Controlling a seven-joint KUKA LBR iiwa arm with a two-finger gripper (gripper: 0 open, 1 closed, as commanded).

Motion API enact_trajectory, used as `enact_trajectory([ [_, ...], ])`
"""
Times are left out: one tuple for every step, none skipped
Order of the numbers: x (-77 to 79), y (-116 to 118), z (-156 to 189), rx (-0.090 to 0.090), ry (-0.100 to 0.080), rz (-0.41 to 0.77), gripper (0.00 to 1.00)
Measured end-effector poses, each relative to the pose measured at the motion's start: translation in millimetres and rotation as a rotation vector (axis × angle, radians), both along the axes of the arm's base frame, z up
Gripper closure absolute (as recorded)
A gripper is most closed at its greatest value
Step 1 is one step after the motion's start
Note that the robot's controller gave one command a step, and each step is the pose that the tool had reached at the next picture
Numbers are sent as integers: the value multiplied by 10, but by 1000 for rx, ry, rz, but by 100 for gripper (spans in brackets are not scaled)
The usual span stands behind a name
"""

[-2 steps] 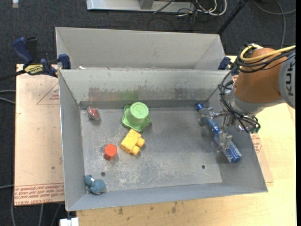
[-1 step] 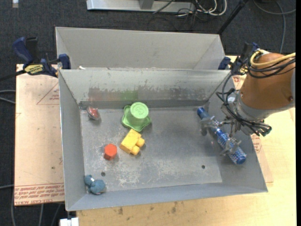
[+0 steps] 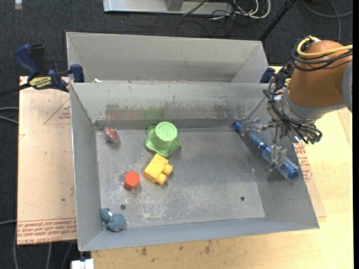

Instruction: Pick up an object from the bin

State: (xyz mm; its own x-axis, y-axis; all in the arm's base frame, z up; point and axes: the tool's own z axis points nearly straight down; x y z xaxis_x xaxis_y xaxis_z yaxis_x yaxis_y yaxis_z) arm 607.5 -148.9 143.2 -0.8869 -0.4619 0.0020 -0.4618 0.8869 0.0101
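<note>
Nearest to us stands the arm's orange-covered wrist (image 3: 317, 72), high above the bin's rim, with its cables hanging down toward the gripper (image 3: 275, 158). Directly under the gripper, and as far as we can see touching it, lies a long blue thing (image 3: 252, 137), like a slim bottle or tube, resting where the floor meets the sloping wall on the arm's side. Whether the gripper is open or closed on it we cannot tell, since the wrist and cables hide that part. What we judge matters most for the coming move is the blue thing's long axis. It runs on a slant along that wall, one end reaching past the gripper toward the back of the bin (image 3: 168, 100) and the other toward the front, so we think the grasp should cross that axis. Well apart from the gripper, across bare floor, sit a green cup (image 3: 163, 138) and, just beside it, a yellow block (image 3: 157, 168). Farther out are a small red cylinder (image 3: 132, 180), a little reddish piece (image 3: 111, 135) and a blue-grey lump (image 3: 115, 221).
</note>
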Motion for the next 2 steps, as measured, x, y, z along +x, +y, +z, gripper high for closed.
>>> enact_trajectory([
  [-1,-18,1,-3,-3,-3,100],
  [-32,109,930,-9,-19,-49,100],
])
